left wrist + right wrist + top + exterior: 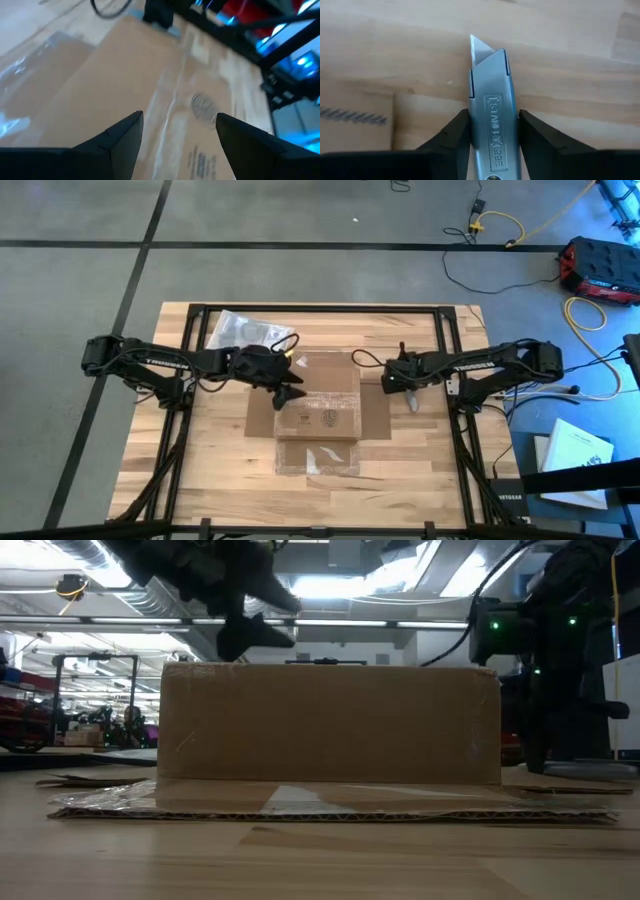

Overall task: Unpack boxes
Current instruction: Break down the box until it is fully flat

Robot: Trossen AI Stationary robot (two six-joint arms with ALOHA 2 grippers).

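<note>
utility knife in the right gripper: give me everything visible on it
The utility knife has a silvery-grey metal body with a stamped brand name and a short pointed blade out at its tip. The right gripper is shut on it, one dark finger pressed to each narrow edge. It hangs over bare wood of the table, just right of the cardboard box, blade pointing away from the wrist. Whether the tip touches the wood is unclear.

The silvery metal utility knife [489,120] bears the embossed brand "STANLEY" and "99E"; print on the brown cardboard box [318,412] is unreadable.
</note>
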